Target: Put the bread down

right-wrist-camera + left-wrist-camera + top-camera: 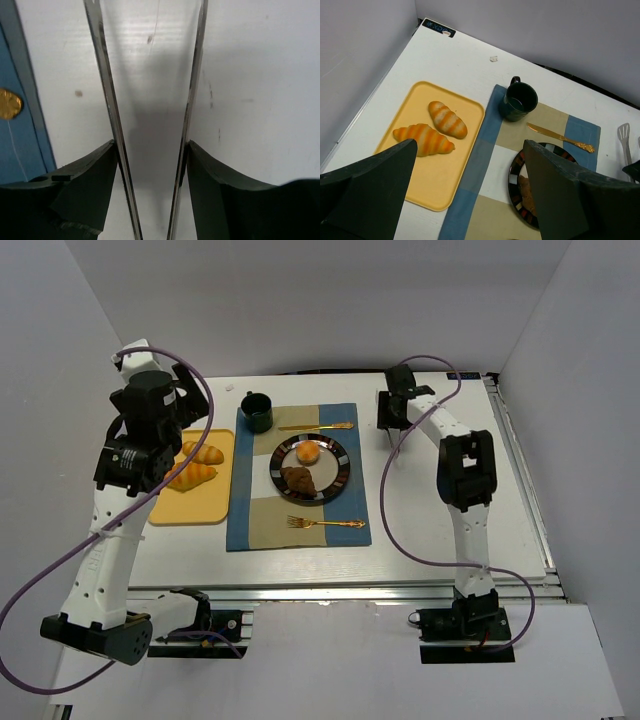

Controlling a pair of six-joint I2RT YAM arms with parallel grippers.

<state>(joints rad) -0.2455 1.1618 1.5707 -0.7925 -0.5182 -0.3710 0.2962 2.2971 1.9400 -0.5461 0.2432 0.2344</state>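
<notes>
1. Since both pieces of bread already lie on the plate [344, 472], the round bun [308, 451] on its far half and the dark chunk [297, 480] just beside it on the near half, I judge the placing done or nearly so.
2. The right gripper [151, 150] sits beyond the plate's far right, over bare table. Its jaws stand about halfway apart, each pad against the outside of a thin metal strip. The two strips look like the arms of tongs [106, 90], presumably used to keep the fingers off the food.
3. The left gripper [470, 145] hangs left of the plate, above the yellow tray [437, 175] with its two croissants [447, 119]. Its jaws are wide with nothing between them; it seems parked out of the way.
4. The right wrist view cuts off the tongs' ends, and I cannot tell whether they rest on the table or hang above it. In the left wrist view a finger hides most of the plate; only an edge of the dark chunk shows, and the bun not at all.
</notes>
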